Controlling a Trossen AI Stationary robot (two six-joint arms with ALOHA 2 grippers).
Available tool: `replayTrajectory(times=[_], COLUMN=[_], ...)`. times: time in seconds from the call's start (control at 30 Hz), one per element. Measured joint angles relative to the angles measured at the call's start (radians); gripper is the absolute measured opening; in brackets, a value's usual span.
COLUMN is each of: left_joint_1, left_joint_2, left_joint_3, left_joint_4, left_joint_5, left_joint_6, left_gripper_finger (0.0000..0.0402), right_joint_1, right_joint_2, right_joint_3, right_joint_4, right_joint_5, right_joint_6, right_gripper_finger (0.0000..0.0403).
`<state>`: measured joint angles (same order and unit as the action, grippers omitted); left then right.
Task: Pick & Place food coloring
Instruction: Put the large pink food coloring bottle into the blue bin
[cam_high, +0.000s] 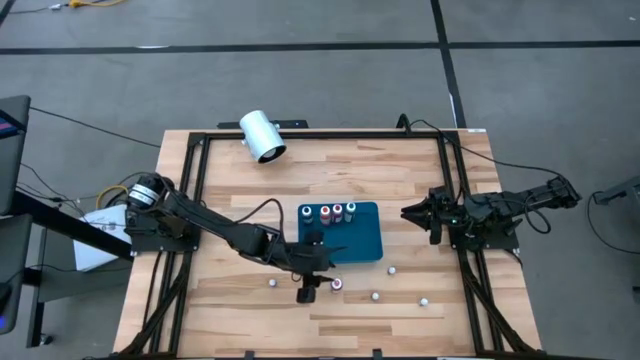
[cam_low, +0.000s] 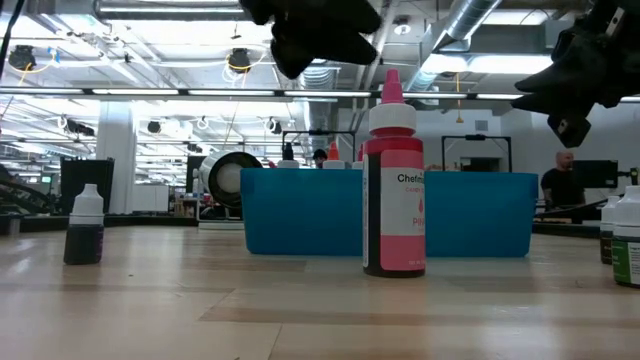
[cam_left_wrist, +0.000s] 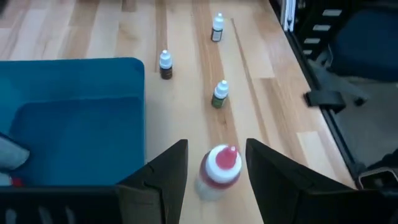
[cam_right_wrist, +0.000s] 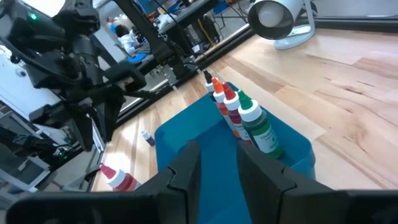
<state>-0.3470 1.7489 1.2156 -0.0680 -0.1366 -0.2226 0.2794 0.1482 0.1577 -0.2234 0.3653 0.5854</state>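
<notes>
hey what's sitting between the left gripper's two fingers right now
A red-capped food coloring bottle stands upright on the table between the open fingers of the left gripper, not yet gripped. The left wrist view shows it.

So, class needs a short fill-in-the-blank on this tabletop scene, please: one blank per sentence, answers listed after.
1. The left gripper hovers over a bottle with a ____ cap.
2. The bottles already put away stand inside the ____ tray.
3. The big white cylinder lies near the table's ____ edge in the high view.

Answers: red; teal; top
</notes>
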Motion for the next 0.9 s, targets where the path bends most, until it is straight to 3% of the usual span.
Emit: replayTrajectory(times=[0.4, 0.9], left_joint_1=[-0.003, -0.006], left_joint_2=[0.076, 0.12], left_joint_3=[0.002, 0.0], left_joint_4=[0.089, 0.071], left_joint_5=[0.009, -0.002], left_joint_6=[-0.119, -0.182], left_gripper_finger=[0.0153, 0.0153], right_joint_1=[0.008, 0.008], right_joint_2=[0.001, 0.0], right_joint_3=[0.0, 0.0], right_joint_4=[-0.015, -0.023], right_joint_5=[-0.034, -0.053], right_joint_6=[-0.002, -0.009], right_gripper_finger=[0.0092, 0.0092])
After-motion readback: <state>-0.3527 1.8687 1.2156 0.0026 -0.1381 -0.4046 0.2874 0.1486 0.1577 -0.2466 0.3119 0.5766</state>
